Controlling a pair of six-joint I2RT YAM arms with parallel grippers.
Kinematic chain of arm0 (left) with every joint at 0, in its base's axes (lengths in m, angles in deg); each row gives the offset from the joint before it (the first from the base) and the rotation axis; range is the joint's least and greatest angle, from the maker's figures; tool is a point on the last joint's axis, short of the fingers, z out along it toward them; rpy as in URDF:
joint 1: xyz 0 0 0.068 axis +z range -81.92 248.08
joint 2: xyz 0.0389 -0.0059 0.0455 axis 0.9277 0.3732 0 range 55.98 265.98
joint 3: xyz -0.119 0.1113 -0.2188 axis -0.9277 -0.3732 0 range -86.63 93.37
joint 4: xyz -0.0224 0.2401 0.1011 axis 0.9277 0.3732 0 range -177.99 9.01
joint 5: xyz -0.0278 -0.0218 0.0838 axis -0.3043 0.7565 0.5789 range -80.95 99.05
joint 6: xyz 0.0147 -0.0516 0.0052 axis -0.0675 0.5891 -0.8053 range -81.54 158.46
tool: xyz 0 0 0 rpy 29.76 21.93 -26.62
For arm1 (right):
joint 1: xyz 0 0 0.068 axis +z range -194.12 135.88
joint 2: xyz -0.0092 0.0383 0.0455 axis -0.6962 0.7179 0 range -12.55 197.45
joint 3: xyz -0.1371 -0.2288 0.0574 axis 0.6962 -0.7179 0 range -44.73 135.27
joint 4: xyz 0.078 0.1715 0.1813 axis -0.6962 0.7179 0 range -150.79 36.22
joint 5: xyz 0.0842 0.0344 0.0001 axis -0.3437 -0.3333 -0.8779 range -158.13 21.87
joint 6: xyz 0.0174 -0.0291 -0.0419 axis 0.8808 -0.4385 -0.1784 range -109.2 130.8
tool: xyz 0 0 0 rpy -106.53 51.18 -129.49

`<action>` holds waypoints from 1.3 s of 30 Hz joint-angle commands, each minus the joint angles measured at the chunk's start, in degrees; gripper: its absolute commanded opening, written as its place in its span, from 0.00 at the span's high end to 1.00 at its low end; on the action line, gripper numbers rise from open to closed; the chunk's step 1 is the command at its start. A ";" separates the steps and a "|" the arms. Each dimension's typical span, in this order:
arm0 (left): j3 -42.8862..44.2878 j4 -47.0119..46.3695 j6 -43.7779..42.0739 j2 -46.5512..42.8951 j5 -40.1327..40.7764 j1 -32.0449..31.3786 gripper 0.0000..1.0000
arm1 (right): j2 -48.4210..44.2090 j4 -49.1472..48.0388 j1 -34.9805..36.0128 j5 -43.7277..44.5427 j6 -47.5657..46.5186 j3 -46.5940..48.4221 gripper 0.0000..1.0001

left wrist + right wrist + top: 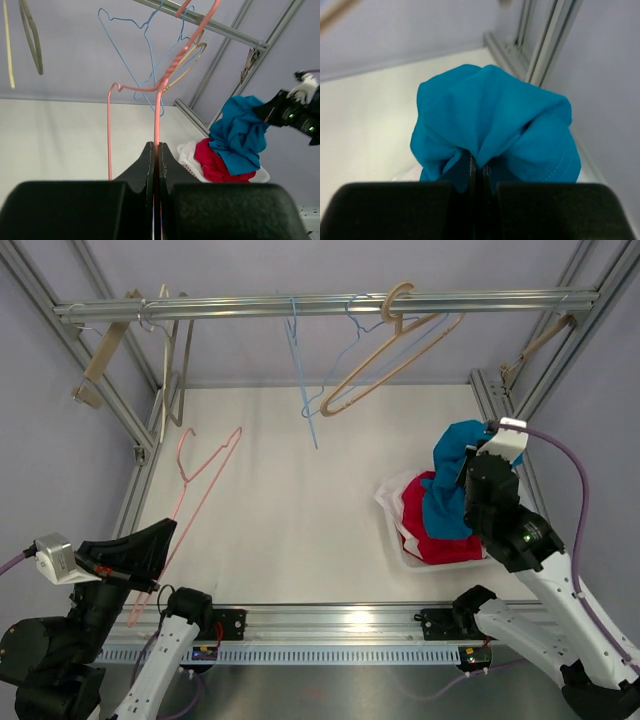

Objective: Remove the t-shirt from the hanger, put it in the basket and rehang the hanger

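White table (pixel 300 500), left gripper (pixel 156 152) clamps hanger (pixel 156 120), right gripper (pixel 476 167) holds t-shirt (pixel 490 110) aloft

The left arm (pixel 155 655) sits folded at the near left corner, its left gripper (pixel 156 150) pinched tight. The right arm (pixel 545 585) stands raised on the right, its right gripper (pixel 476 167) clamped too.

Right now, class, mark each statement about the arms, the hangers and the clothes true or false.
1. The left jaws are shut on the pink hanger. True.
2. The blue t-shirt hangs on that hanger. False: the hanger is bare, and the right jaws are shut on the shirt.
3. A red garment lies in the white basket. True.
4. The rail carries no hangers. False: several hang there, among them a blue wire hanger.
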 commanded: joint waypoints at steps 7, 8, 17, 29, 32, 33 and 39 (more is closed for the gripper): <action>0.10 -5.80 1.72 3.75 -4.32 0.26 1.00 | -15.17 -1.16 -1.51 -15.49 41.67 -31.78 1.00; 0.63 -5.80 1.81 4.88 -4.75 0.26 1.00 | -16.57 -1.60 -1.51 -16.73 43.43 -34.25 1.00; 3.62 -8.78 1.90 13.50 -4.94 0.34 1.00 | -29.49 5.68 -1.51 -13.65 44.69 -33.51 0.70; 6.87 -15.55 6.03 28.00 0.41 0.26 1.00 | -31.79 12.45 -1.42 -16.90 32.39 -10.13 0.01; 8.19 -18.18 5.94 30.98 4.10 0.26 1.00 | -30.03 12.11 -1.60 -20.67 30.53 -6.51 0.00; 8.45 -18.97 6.12 31.95 4.55 0.26 1.00 | -29.68 11.84 -1.42 -21.91 29.57 -6.06 0.01; 9.60 -26.35 4.63 40.65 8.42 0.26 1.00 | -29.32 7.63 -1.51 -28.33 28.42 -8.51 0.01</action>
